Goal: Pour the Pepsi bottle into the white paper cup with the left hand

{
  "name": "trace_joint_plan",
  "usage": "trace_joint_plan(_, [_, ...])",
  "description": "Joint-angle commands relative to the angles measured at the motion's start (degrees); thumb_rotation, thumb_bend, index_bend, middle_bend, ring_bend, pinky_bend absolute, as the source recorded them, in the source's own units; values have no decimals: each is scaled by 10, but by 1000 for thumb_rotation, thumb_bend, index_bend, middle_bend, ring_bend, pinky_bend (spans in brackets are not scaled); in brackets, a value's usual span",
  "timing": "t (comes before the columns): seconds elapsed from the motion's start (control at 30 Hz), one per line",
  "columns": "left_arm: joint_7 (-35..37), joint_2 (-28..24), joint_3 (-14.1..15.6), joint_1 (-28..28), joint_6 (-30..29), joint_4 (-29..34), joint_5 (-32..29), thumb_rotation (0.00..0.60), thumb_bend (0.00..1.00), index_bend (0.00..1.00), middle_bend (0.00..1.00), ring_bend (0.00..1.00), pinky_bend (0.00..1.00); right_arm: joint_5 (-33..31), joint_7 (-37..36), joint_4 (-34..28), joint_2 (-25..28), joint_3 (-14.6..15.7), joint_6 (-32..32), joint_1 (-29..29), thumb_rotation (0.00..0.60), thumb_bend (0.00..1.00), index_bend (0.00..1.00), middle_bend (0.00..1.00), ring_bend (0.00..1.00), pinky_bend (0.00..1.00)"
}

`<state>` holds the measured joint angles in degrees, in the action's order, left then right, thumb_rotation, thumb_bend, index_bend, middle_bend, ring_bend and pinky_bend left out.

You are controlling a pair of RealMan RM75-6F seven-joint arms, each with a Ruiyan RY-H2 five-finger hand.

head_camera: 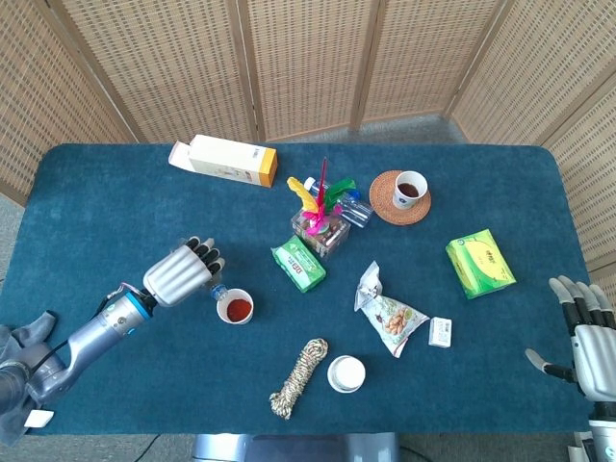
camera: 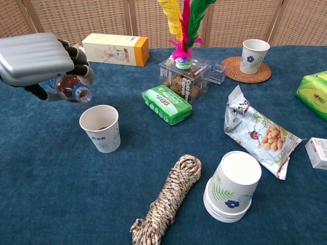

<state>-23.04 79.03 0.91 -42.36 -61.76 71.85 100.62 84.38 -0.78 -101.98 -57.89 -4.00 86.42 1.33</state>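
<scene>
The left hand [camera: 33, 58] grips the Pepsi bottle [camera: 71, 88], fingers clamped round its body, holding it tipped on its side above the surface [head_camera: 115, 212]. Its open mouth points down and right, just over the left rim of the cup [camera: 100, 128], which stands upright near the left front with dark liquid in its bottom. The right hand [head_camera: 585, 332] hangs at the far right edge, well apart from everything, fingers spread and holding nothing.
</scene>
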Motion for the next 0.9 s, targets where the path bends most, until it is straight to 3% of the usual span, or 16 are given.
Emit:
trace_joint_plan(0.03, [-6,5,3,-3,0,-7,4,600,478,347,394,265,401,0,-1,0,0,0,0,0,600,25,0,0,0,0])
trace_joint_plan(0.9, [-113,14,10,-26,-31,-52,66,600,469,357,397,268,399,-2,-5,1,2,-1,-2,0,600,25,0,0,0,0])
